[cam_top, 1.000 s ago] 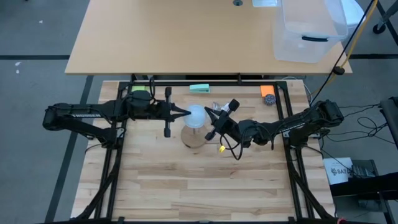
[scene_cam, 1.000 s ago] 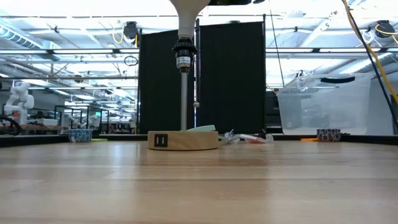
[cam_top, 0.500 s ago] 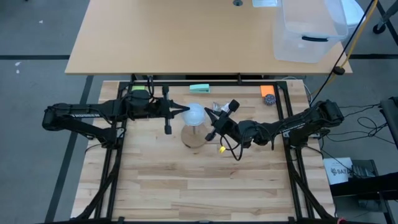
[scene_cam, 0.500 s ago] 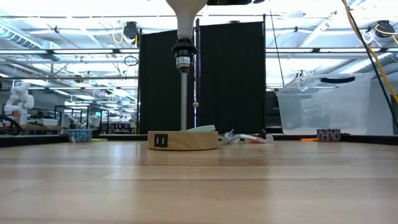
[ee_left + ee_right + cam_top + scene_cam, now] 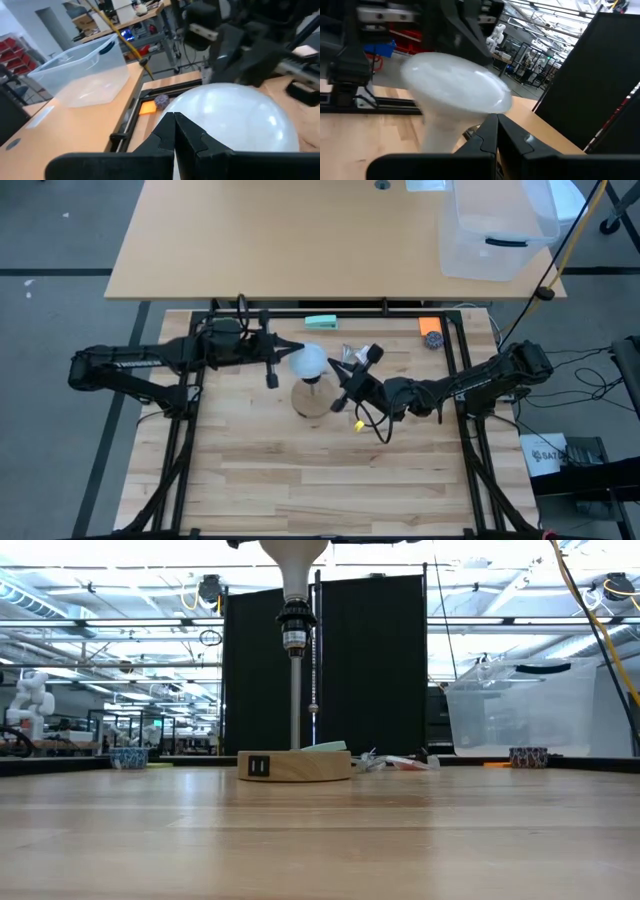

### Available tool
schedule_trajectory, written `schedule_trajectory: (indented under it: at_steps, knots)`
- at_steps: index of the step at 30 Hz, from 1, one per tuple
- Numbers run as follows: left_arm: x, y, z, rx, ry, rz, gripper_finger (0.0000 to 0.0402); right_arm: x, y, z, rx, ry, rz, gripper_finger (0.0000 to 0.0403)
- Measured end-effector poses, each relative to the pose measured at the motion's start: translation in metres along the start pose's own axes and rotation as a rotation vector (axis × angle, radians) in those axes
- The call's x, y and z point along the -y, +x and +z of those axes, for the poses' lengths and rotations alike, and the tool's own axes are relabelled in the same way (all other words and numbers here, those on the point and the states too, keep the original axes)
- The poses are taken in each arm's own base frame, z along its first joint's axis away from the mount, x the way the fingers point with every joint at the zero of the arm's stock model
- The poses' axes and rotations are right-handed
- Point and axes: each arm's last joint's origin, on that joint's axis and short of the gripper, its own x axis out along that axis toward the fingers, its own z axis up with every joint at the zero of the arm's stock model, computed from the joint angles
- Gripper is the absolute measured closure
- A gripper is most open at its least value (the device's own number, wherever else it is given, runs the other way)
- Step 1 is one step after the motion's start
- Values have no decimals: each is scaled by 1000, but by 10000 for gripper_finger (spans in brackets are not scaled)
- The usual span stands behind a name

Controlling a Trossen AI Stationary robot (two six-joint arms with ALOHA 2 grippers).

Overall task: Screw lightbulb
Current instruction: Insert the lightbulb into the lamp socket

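the lightbulb sits in the socket atop the wooden base. left gripper, jaws shut, presses it from 10 o'clock; right gripper, jaws shut, from 3 o'clock. risk: uneven side pressure may tilt the bulb, cross-thread it, or tip the base.

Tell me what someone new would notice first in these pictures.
The large white frosted lightbulb stands out at mid-table, sitting atop the black socket on a thin post rising from the round wooden base. The shut left end effector and shut right end effector flank it from opposite sides. A clear plastic bin sits on the far desk.
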Motion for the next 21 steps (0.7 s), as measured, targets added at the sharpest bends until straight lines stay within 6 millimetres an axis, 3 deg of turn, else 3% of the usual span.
schedule_trajectory:
  at_steps: [21]
  knots:
    - [1,0,0,14,0,-47,402,-8,-12,3,-20,-21,-22,403]
